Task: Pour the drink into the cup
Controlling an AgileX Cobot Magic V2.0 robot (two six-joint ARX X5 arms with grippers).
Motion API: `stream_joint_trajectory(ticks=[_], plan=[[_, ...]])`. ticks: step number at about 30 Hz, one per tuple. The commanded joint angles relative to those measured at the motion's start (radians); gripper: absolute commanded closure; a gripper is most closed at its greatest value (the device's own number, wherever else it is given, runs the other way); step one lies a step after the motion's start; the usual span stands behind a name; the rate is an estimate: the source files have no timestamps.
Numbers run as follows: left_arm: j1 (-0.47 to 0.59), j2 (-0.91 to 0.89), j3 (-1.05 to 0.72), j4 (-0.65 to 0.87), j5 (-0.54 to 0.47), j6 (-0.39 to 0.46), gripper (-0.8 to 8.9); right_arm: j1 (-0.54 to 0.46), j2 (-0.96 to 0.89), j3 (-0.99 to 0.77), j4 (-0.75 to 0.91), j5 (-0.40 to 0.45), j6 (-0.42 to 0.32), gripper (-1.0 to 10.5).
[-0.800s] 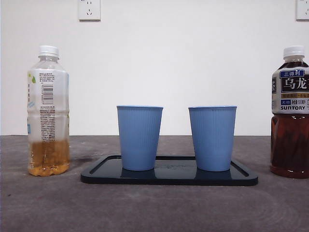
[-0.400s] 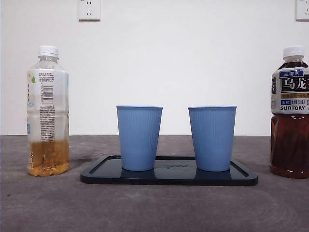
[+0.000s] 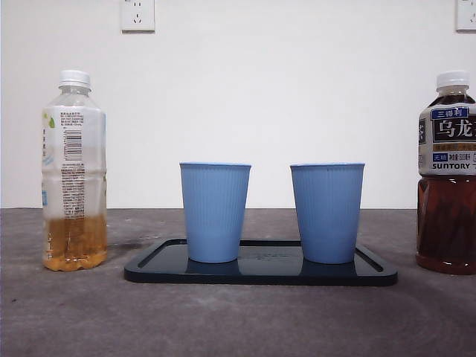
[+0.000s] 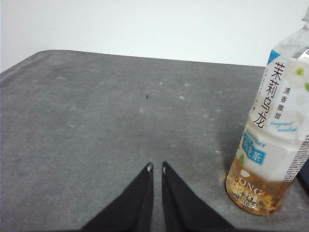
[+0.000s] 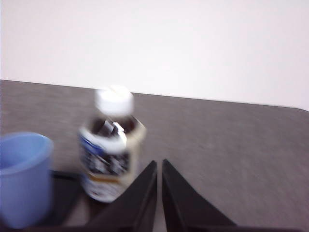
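Our right hand (image 5: 159,164), pressed together, hovers just beside the dark tea bottle (image 5: 110,145); left hand (image 4: 156,168), also pressed together, sits near the pale bottle (image 4: 273,140).

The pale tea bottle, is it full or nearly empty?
Nearly empty: the pale tea bottle holds amber liquid only near its bottom, white cap on.

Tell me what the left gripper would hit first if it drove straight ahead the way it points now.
Probably nothing: the left gripper, shut, points across bare table; the pale bottle stands off to one side.
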State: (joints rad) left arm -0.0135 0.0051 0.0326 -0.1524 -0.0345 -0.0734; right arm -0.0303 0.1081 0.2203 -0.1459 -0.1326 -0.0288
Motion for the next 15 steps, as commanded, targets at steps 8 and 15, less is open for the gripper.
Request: stream_joint_trajectory(ticks=[8, 15], plan=[[-0.001, -0.002, -0.021, 0.012, -0.003, -0.01, 7.87, -0.011, -0.105, -0.21, 0.043, 0.141, 0.017, 9.3], [-0.001, -0.002, -0.021, 0.013, -0.003, -0.01, 7.87, -0.011, -0.105, -0.209, -0.027, 0.136, 0.017, 9.3]])
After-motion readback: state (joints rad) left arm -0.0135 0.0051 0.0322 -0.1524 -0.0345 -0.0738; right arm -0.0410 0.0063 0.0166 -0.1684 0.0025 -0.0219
